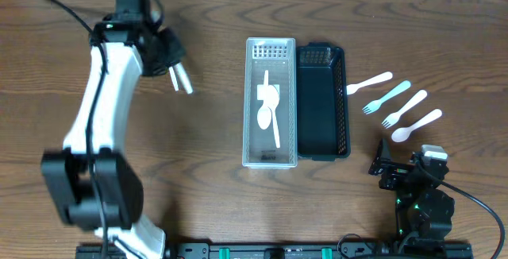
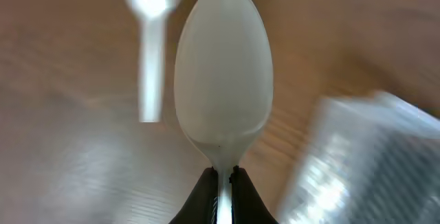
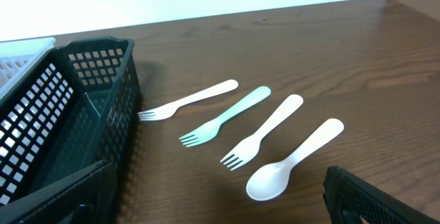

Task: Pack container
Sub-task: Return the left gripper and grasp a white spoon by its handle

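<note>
Two containers stand side by side at the middle of the table (image 1: 206, 179): one clear bin (image 1: 271, 160) and one black mesh basket (image 1: 321, 152). There are five white spoons: one spoon (image 1: 267, 94) and a second spoon (image 1: 268, 120) inside the clear bin, a third spoon (image 1: 417, 125) near the table's right edge, a fourth spoon (image 2: 223, 80) over its left part, and a fifth spoon lying on its left part. Three forks lie near the right edge: one white fork (image 1: 369, 83), one mint-green fork (image 1: 386, 98) and another white fork (image 1: 403, 110)

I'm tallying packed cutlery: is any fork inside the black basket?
No, the black basket holds nothing; three forks lie on the table beside it.
</note>
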Action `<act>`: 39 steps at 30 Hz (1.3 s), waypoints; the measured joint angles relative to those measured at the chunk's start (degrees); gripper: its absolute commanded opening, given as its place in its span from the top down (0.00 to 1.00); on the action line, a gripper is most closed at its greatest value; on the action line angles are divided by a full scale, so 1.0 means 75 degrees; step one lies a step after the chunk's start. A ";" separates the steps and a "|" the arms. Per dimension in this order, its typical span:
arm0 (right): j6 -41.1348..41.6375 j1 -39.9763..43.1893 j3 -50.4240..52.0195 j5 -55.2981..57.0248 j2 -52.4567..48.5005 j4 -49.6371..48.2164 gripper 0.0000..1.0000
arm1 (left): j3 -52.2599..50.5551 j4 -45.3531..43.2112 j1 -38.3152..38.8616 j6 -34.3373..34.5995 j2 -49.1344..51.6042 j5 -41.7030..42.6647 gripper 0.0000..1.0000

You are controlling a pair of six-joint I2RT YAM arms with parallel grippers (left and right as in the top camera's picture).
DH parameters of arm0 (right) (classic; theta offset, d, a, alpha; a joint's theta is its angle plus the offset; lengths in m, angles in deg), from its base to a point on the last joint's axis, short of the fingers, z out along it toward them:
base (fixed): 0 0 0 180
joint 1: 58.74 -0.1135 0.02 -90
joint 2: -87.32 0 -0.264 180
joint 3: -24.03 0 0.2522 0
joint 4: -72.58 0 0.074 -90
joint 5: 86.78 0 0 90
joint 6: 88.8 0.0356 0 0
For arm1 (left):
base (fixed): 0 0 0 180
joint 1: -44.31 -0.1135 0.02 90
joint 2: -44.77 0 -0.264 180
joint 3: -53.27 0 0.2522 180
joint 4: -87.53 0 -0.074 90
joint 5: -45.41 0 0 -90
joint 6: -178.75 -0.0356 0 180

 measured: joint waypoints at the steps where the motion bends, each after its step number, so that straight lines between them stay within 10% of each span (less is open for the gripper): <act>1: 0.0000 0.0000 0.0000 0.0003 0.0000 0.0000 0.01 | 0.0044 -0.0006 0.0315 -0.0242 -0.0195 0.0038 0.94; 16: 0.0000 0.0000 0.0000 0.0003 0.0000 0.0000 0.01 | -0.0003 -0.0003 0.3488 -0.2690 0.1291 0.0041 0.94; 19: 0.0000 0.0000 0.0000 0.0003 0.0000 0.0000 0.01 | -0.0070 -0.0114 0.3488 -0.2693 0.1510 -0.0064 0.75; 21: 0.0000 0.0000 0.0000 0.0003 0.0000 0.0000 0.01 | -0.0035 -0.0192 0.3378 -0.2597 0.1486 -0.0283 0.48; 23: 0.0000 0.0000 0.0000 0.0003 0.0000 0.0000 0.01 | 0.0146 -0.0198 0.3203 -0.2498 0.1445 -0.0478 0.42; 39: 0.0000 0.0000 0.0000 0.0003 0.0000 0.0000 0.01 | 0.0889 -0.0664 -0.0796 -0.1507 0.1536 -0.1632 0.45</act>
